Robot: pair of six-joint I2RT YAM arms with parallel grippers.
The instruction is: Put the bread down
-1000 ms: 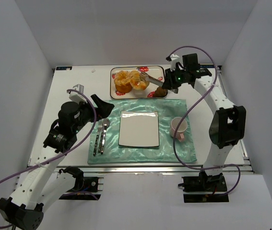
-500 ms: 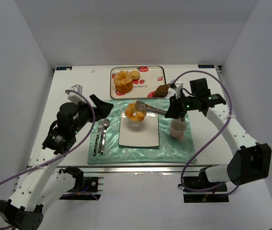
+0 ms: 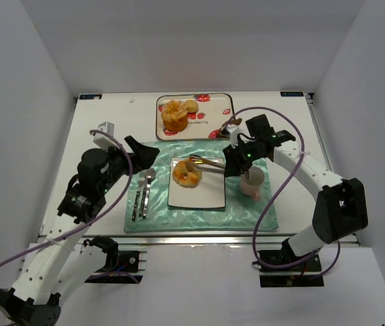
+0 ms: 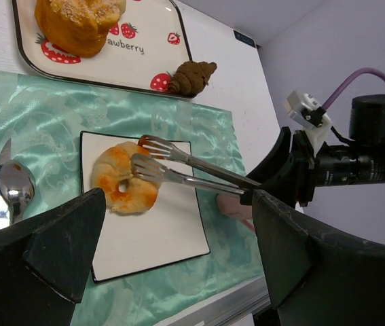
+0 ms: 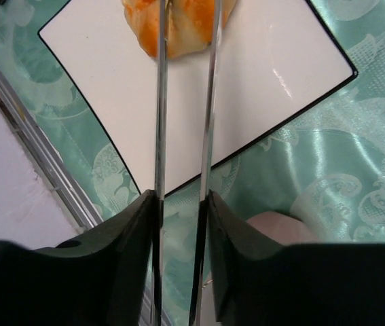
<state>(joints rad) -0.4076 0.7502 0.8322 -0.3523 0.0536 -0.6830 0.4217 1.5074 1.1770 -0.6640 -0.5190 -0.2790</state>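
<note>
The bread (image 3: 186,174), an orange ring-shaped pastry, lies on the left part of the white square plate (image 3: 202,197). It also shows in the left wrist view (image 4: 121,182) and the right wrist view (image 5: 178,27). My right gripper (image 3: 234,165) is shut on metal tongs (image 3: 209,163). The tongs' tips (image 4: 153,155) rest at the bread, and their arms (image 5: 210,102) straddle it. I cannot tell whether they still pinch it. My left gripper (image 3: 144,151) is open and empty, above the mat's left edge.
A pink mug (image 3: 252,180) stands right of the plate, under my right wrist. A strawberry tray (image 3: 216,102) at the back holds a large bun (image 3: 174,115); a brown pastry (image 3: 229,127) lies by it. Fork and spoon (image 3: 142,193) lie on the teal mat (image 3: 246,214).
My right arm carried the bread in the tongs from the tray, over the plate, and lowered it onto the plate's left part. The left arm barely moved.
</note>
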